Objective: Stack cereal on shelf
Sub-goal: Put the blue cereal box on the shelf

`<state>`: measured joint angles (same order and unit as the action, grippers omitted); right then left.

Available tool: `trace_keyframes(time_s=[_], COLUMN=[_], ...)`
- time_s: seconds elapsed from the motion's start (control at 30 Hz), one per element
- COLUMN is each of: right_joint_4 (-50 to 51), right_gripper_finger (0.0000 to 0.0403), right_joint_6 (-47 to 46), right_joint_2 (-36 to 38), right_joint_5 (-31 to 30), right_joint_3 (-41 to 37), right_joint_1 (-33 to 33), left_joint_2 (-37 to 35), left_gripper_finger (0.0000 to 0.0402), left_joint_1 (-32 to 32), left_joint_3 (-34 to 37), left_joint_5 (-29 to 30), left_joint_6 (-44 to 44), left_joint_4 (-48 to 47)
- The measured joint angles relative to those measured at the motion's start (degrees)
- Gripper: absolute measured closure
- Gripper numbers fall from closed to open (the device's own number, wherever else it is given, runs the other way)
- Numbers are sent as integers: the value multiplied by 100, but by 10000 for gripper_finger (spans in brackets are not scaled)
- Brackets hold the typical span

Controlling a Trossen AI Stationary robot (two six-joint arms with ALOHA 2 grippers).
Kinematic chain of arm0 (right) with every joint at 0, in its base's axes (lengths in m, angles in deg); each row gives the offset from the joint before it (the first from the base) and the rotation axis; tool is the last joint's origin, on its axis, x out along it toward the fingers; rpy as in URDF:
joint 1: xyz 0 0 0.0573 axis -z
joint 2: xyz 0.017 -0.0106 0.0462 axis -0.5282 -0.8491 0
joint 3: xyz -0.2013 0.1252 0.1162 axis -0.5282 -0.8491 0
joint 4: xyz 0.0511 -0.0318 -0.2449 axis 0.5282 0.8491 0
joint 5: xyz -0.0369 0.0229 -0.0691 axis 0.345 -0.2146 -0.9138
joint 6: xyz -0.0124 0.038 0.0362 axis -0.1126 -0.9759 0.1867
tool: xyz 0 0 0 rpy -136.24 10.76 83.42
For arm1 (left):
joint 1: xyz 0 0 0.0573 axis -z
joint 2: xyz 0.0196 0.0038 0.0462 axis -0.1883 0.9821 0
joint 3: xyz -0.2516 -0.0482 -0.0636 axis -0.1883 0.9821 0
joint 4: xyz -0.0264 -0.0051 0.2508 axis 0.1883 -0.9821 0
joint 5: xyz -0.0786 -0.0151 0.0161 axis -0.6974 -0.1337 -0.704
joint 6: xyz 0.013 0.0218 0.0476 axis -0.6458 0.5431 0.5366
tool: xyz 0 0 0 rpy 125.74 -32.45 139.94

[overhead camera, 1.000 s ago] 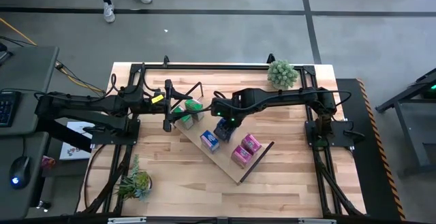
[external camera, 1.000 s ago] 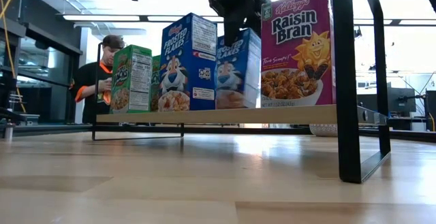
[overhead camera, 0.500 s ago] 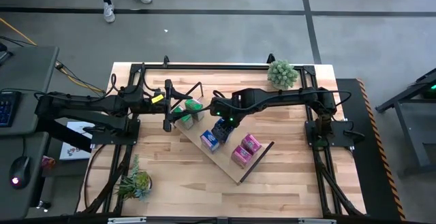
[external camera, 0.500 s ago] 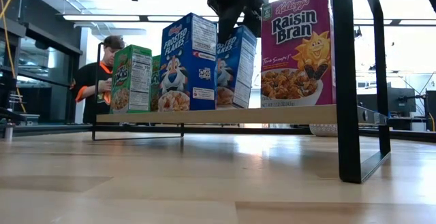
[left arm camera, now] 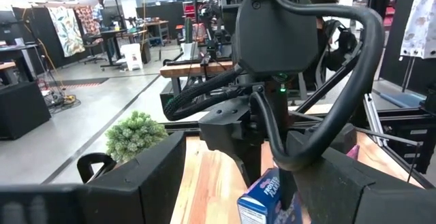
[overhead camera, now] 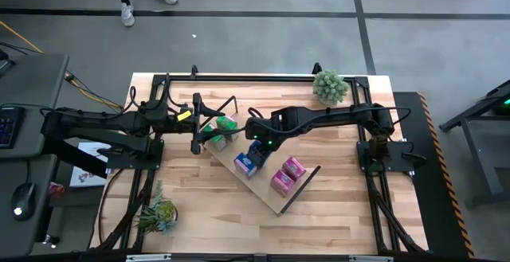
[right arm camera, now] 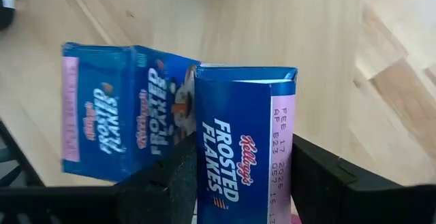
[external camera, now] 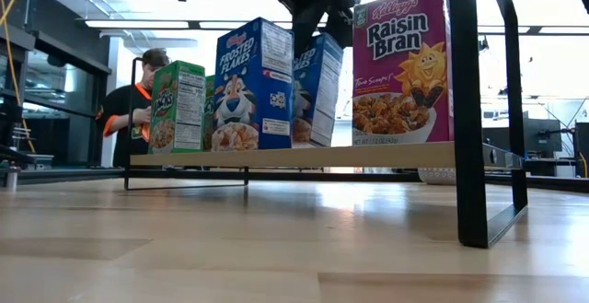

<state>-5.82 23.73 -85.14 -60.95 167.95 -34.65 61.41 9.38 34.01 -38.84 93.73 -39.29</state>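
On the shelf [overhead camera: 275,201], mid-table, right gripper [overhead camera: 256,144] pinches the second blue cereal box [external camera: 317,87] by its top edge, fingers [right arm camera: 163,183] narrowed on both broad faces. Box tilts, bottom on the board, just beside the first blue box [external camera: 247,84]. Green boxes [overhead camera: 221,130] sit at the far-left end, pink boxes [overhead camera: 287,174] toward the near-right end.

Handling, judged: thin cardboard, light, stiff along edges, flat faces dent if squeezed hard. Glossy print, may slip. Tall and narrow, tips easily. Best hold is high on the narrow sides, near top flap.

Left gripper [overhead camera: 195,144] waits at the shelf's left end, fingers wide, holding nothing.
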Motion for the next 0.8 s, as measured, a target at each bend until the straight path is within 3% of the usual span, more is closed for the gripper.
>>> trace_keyframes(time_s=[0.8], right_joint_4=[-27], right_gripper_finger=[217], right_joint_6=[45], right_joint_2=[-5], right_joint_5=[-232], right_joint_3=[0], right_joint_1=[-58], left_joint_2=[-1], left_gripper_finger=[158], left_joint_1=[0], left_joint_3=[0], left_joint_5=[-1], left_joint_6=[-92], left_joint_4=[2])
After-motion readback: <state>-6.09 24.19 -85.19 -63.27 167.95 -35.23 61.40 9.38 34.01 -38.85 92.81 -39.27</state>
